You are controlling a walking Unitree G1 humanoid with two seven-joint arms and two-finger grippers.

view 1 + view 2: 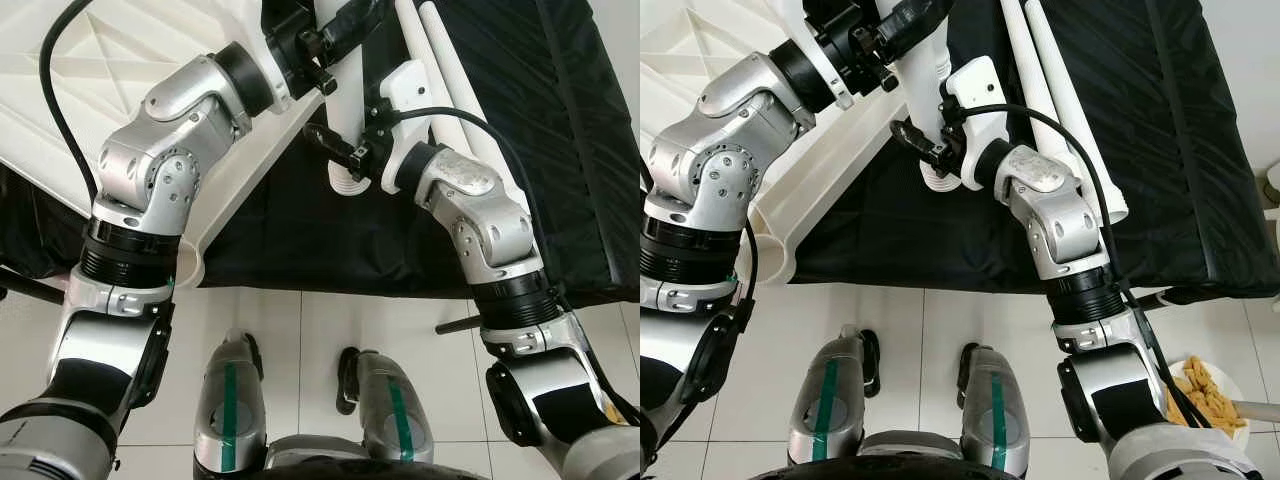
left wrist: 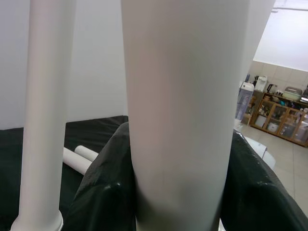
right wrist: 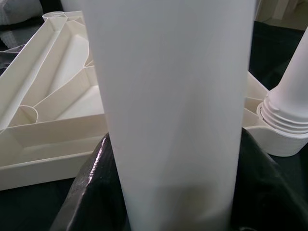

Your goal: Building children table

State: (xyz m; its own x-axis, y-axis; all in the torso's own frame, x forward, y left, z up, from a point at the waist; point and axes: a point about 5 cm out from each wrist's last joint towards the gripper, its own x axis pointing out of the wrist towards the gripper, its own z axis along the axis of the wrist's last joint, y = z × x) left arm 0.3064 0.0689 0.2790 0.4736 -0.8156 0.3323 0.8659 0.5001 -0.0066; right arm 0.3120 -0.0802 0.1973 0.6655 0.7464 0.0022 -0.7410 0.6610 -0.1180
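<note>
Black cloth (image 1: pixel 300 240) under unmarked white table leg (image 1: pixel 345 110), both hands clamped.

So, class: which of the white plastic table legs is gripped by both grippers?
The upright white plastic leg, clamped by left gripper and right gripper; two others lie loose on black cloth.

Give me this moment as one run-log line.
left claw: shut on table leg | right claw: shut on table leg, lower down | upturned tabletop: left | spare legs: on black cloth

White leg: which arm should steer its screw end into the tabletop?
Probably the right: the right gripper clamps the white leg close to its threaded end, while the left gripper holds it farther up.
</note>
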